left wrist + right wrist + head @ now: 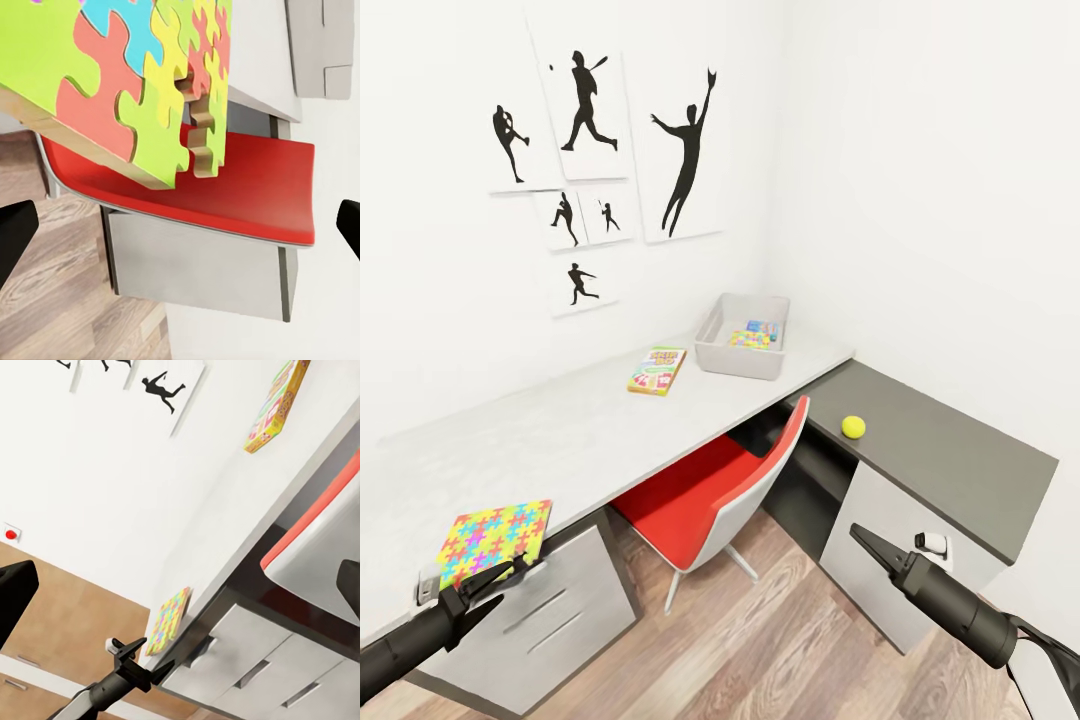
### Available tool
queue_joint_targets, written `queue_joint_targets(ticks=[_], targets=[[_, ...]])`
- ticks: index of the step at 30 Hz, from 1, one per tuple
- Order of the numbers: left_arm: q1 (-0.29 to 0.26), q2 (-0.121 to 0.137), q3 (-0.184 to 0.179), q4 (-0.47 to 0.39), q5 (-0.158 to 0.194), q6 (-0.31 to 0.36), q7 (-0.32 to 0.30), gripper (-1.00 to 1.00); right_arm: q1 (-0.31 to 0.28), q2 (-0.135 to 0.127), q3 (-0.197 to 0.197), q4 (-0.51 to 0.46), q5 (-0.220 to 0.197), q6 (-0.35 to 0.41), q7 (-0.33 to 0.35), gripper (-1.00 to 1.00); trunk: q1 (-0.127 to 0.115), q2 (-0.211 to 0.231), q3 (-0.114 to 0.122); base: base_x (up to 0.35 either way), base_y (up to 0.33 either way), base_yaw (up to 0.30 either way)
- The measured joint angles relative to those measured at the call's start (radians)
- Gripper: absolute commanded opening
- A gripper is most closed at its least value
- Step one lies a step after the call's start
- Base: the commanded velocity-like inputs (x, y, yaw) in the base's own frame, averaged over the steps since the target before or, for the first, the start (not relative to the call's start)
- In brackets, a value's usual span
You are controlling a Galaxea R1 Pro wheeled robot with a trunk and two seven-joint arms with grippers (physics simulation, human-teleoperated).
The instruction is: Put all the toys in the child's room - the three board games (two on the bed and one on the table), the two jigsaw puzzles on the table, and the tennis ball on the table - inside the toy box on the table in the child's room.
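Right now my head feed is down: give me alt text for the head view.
The left gripper, jaws open, sits at the near edge of a jigsaw puzzle on the white table. Farther along lie a board game and the grey toy box, toys inside. The tennis ball rests on the dark cabinet; the right gripper hangs over the floor.
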Motion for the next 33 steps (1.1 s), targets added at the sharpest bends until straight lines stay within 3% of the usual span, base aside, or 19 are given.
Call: queue_joint_targets(ticks=[33], targets=[[0.000, 0.000, 0.002, 0.000, 0.001, 0.000, 0.000, 1.00, 0.000, 0.000, 0.000, 0.000, 0.000, 0.001, 0.000, 1.00, 0.000, 0.000, 0.000, 0.025, 0.002, 0.000]])
